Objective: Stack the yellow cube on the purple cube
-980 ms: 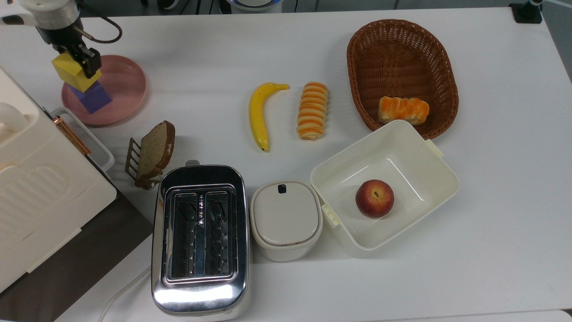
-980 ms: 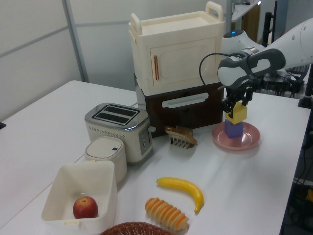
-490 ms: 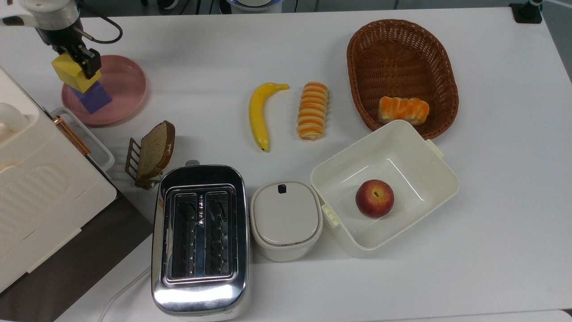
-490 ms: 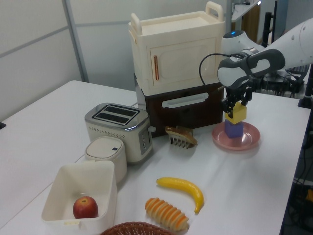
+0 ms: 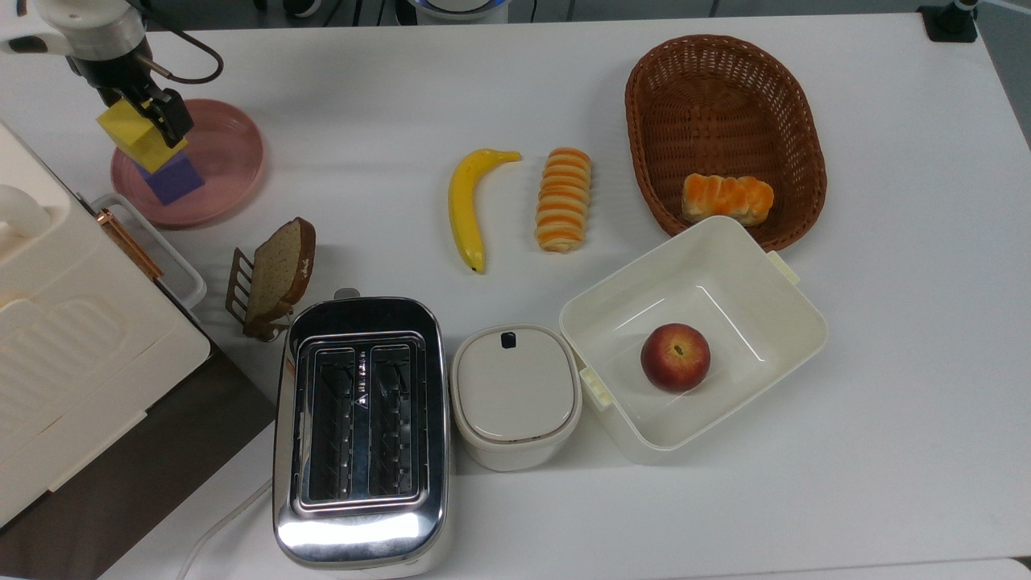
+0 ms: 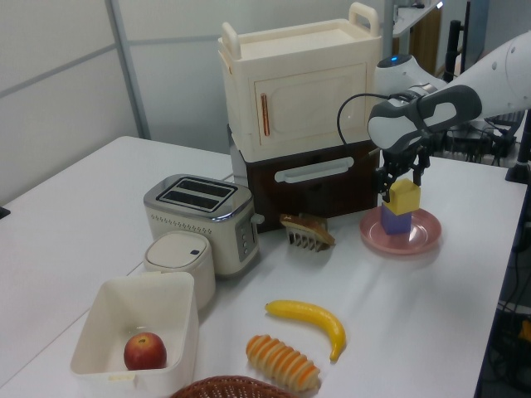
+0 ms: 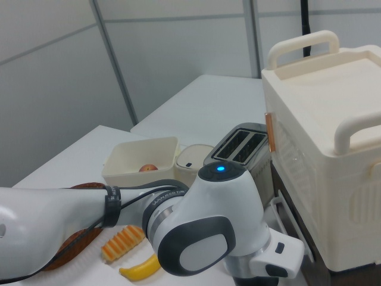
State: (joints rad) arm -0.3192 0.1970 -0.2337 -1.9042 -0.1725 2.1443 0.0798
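The yellow cube (image 5: 133, 130) (image 6: 405, 197) rests on top of the purple cube (image 5: 174, 180) (image 6: 397, 220), which stands on a pink plate (image 5: 229, 161) (image 6: 427, 236) at the top view's far left. My gripper (image 5: 145, 111) (image 6: 401, 174) hovers just over the yellow cube. It is open, its dark fingers (image 5: 174, 119) flanking the cube's upper edge without clamping it. In the top view the yellow cube covers most of the purple one.
A cream cabinet (image 6: 299, 91) stands close behind the plate. Nearby are a bread slice in a rack (image 5: 278, 274), a toaster (image 5: 362, 427), a lidded white pot (image 5: 515, 395), a banana (image 5: 465, 205), a striped roll (image 5: 564, 200), a white bin holding an apple (image 5: 675, 357), and a wicker basket (image 5: 725, 97).
The yellow cube has sunk a little onto the purple cube. My fingers have let go of it and still sit at the same height.
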